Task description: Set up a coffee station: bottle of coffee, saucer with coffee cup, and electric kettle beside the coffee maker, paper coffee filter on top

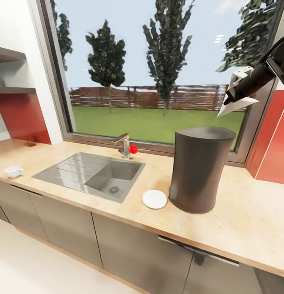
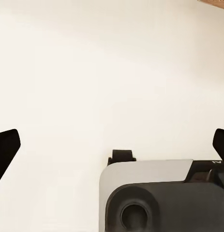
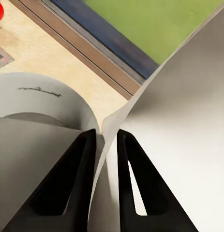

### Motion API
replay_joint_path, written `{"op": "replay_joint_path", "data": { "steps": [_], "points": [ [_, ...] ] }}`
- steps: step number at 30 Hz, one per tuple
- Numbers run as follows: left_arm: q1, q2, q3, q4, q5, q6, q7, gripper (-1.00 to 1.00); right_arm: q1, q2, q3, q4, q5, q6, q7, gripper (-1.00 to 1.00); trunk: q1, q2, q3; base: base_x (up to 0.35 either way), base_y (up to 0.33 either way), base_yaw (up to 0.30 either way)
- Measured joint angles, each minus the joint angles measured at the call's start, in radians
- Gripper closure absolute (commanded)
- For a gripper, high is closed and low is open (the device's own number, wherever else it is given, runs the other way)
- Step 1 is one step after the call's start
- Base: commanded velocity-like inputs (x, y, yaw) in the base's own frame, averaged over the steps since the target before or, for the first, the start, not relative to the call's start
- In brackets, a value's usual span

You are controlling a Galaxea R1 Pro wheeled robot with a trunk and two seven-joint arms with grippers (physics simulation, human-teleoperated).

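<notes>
Overhead, right claw point(image 3: 106, 137) pinching thin white paper coffee filter point(image 3: 184, 111) above, seemingly, matte cylindrical coffee maker point(image 1: 201, 169); left claw point(image 2: 112, 145) spread.

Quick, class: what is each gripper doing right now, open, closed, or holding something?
Left gripper: open, jaws wide apart, holding nothing.
Right gripper: closed on the paper coffee filter.

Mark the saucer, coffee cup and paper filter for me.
saucer point(image 1: 154, 199): head view, centre of the plate.
coffee cup point(image 1: 13, 171): head view, cup body.
paper coffee filter point(image 1: 235, 105): head view, white cone's lower flap.
</notes>
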Motion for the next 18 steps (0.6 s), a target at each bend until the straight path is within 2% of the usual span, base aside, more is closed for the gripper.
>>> {"op": "replay_joint_path", "data": {
  "steps": [8,13,18],
  "points": [
    [0.0,0.0,0.0,0.0,0.0,0.0,0.0,-1.0,0.001,0.002,0.0,0.002,-0.001,0.0,0.0,1.0,0.0,0.0,0.0,0.079,0.076,0.0],
    [0.0,0.0,0.0,0.0,0.0,0.0,0.0,-1.0,0.003,0.016,0.001,0.004,-0.001,0.0,0.0,1.0,0.0,0.0,0.0,0.09,0.168,0.0],
    [0.0,0.0,0.0,0.0,0.0,0.0,0.0,-1.0,0.006,0.036,0.002,0.021,-0.001,0.0,0.0,1.0,0.0,0.0,0.0,0.021,0.046,0.0]
  ]
}}
